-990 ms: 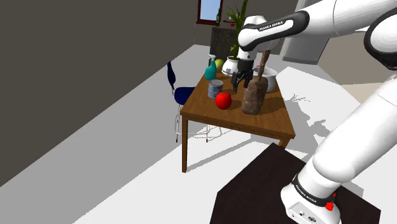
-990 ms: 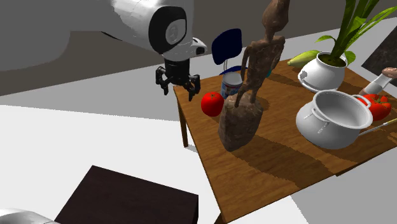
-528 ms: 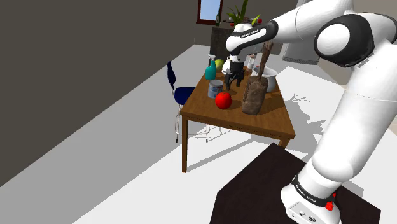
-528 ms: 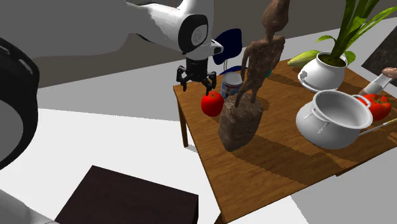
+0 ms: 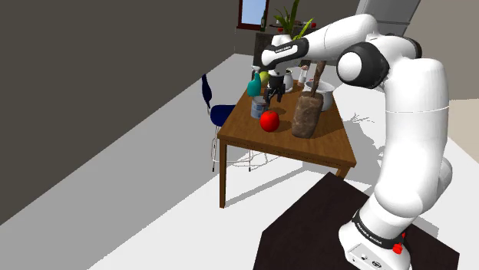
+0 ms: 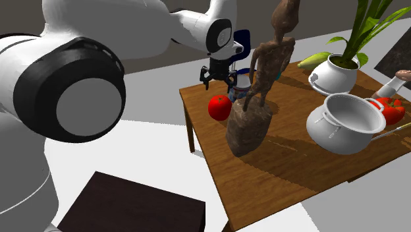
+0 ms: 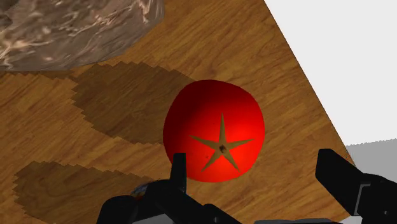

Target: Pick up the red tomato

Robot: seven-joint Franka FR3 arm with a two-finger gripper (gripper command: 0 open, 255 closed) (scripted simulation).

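Note:
The red tomato lies on the wooden table near its edge, in front of a small tin can. My black gripper hangs just above the tomato, over the can's side, pointing down. In the second exterior view the gripper hovers a short way above the tomato. In the wrist view the tomato, with its brown star-shaped stem mark, sits just ahead of the gripper. The fingers stand wide apart and touch nothing.
A tall brown figure statue stands right beside the tomato. On the table also stand a grey pot, a white planter with a plant, a teal bottle and more red tomatoes. A blue chair is at the far side.
The arm has swung the gripper across the table, from beside the statue to above the tomato and the can. The fingers stayed open. The tomato has not moved.

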